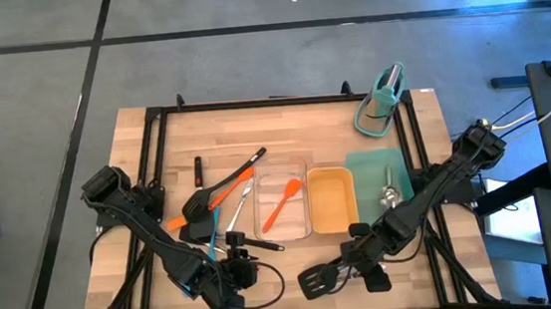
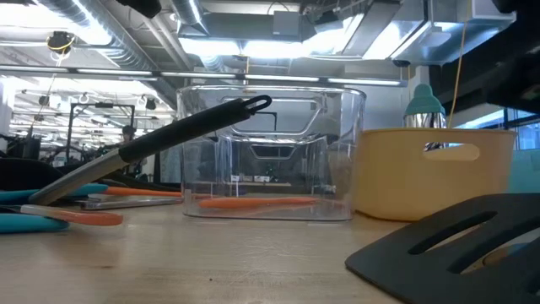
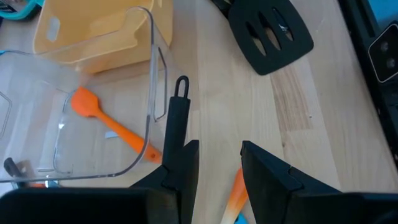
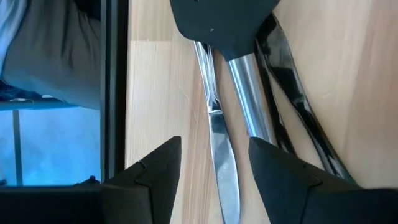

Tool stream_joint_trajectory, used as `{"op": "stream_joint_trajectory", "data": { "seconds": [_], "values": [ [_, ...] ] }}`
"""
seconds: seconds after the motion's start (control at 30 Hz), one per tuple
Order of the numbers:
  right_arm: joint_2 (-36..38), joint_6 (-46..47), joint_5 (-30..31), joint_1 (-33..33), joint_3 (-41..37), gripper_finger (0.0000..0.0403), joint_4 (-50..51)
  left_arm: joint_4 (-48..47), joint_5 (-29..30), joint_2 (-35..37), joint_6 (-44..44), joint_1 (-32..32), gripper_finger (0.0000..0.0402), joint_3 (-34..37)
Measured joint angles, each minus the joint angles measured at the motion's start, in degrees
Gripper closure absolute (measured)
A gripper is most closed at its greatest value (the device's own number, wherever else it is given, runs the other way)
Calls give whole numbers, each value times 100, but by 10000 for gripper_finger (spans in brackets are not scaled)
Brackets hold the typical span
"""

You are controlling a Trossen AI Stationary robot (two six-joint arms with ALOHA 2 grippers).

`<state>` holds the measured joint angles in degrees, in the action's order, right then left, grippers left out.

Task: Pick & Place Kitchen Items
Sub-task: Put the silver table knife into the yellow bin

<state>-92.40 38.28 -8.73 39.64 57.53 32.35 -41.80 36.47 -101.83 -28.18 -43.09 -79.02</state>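
left gripper (image 1: 228, 279) hovers near the table's front edge, in front of the clear tray (image 1: 282, 206). fingers part spread with wood showing in the gap; an orange-tipped utensil (image 3: 234, 193) lies on the wood there, a black handle (image 3: 176, 118) runs beside one finger. cannot tell if it pinches anything; looks like lining up, not holding.

right gripper (image 1: 365, 263) is front-right of the clear tray, in front of the yellow tray (image 1: 330, 198). the wrist view shows fingers spread with a steel knife lying in the gap, not clearly clamped. probably straddling it for a pick.

one orange spatula (image 1: 282, 206) is already inside the clear tray. remaining utensils (image 1: 215, 202) are piled just left of the clear tray, handles crossing, so picks there are crowded. steel spoon (image 1: 389, 193) rests on a green mat (image 1: 377, 171) right of the yellow tray.

open wood in front of both trays; the turner lies near the front table edge, so there's little room behind it.
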Motion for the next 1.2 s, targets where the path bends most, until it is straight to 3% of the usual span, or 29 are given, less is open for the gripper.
{"op": "stream_joint_trajectory", "data": {
  "seconds": [0.7, 1.03, 1.2],
  "values": [
    [-97, -288, 8, 187, 329, 211, -297, 6, -1, -8, -2, -31, 286, 0],
    [-820, -31, -94, 387, 329, 275, -399, 36, -4, 21, -48, -31, 286, 1],
    [-898, 339, -134, 449, 328, 300, -787, 555, -150, 64, -103, -103, 286, 4]
  ]
}}
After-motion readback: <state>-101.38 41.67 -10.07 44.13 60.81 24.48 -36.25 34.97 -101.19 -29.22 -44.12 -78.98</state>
